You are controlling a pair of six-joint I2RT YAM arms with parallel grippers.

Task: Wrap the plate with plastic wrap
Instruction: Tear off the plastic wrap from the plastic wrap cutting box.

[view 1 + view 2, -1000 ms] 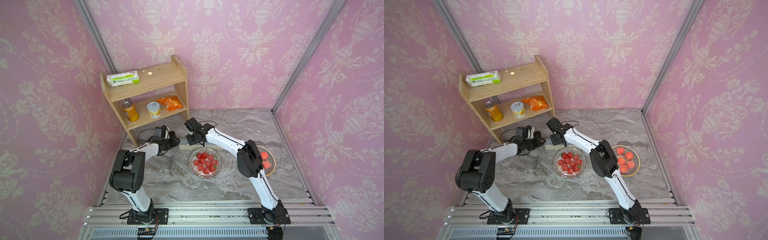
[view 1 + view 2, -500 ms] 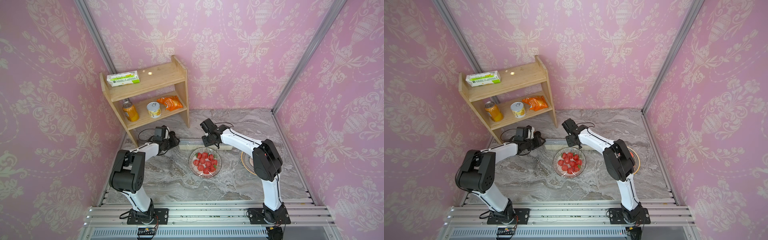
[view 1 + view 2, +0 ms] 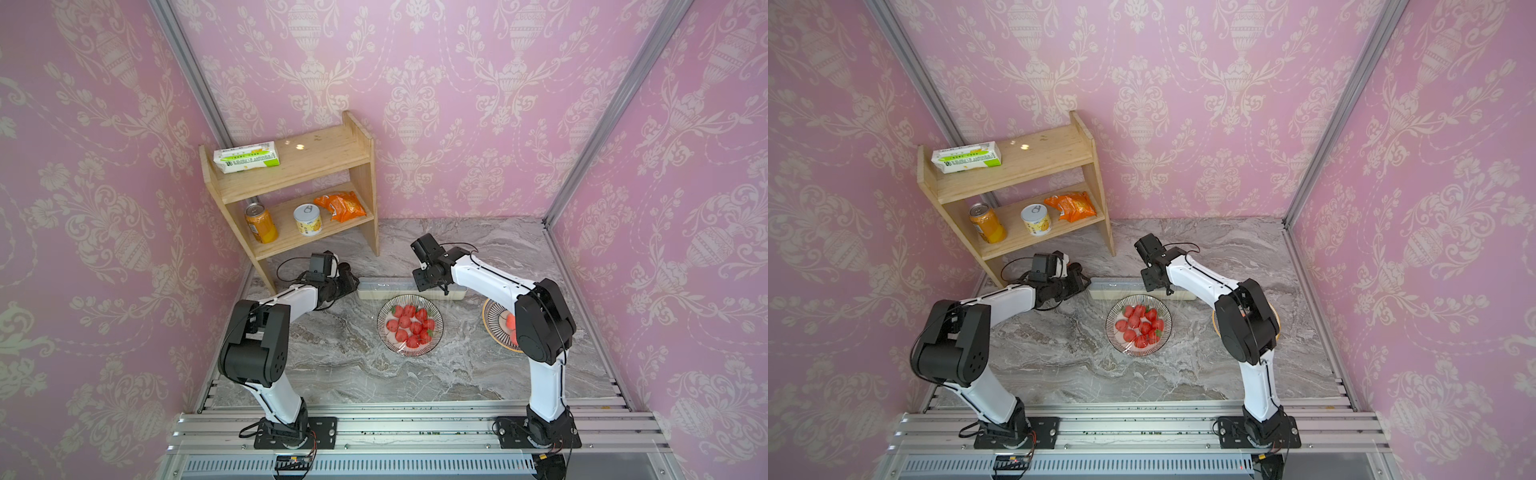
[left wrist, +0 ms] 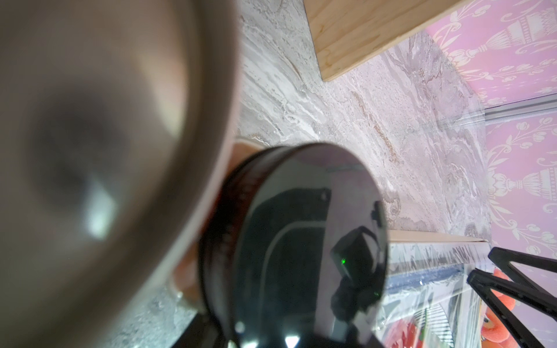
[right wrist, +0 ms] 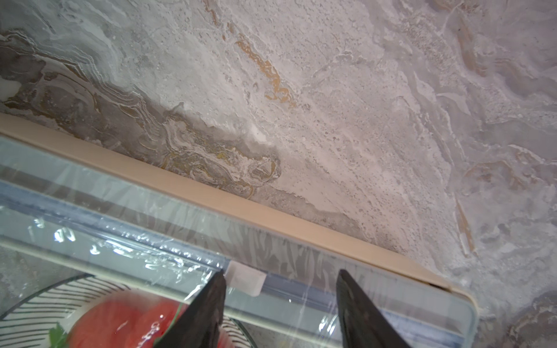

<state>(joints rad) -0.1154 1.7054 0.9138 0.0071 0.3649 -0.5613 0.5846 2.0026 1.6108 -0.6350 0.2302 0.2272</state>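
Hovering over the dispenser box [image 5: 241, 208], the right gripper [image 5: 280, 272] is holding its jaws well apart with nothing between them. Its black fingers [image 5: 208, 310] are pointing down at the box top. The plastic wrap [image 5: 150, 256] is lying clear and crinkly across that box top and is reaching over the rim of the plate [image 3: 380, 326], glinting over the strawberries [image 3: 409, 324]. In both top views the box is lying flat on the marble surface [image 3: 332, 357], just behind the plate.

The left gripper [image 3: 347, 283] is sitting at the box end nearest the shelf [image 3: 291, 174]. Blur and a dark round part are blocking its wrist view, so I cannot tell how its jaws are standing or whether it is gripping anything.

A second plate [image 3: 494, 320] is sitting beside the first, half hidden under the right arm.
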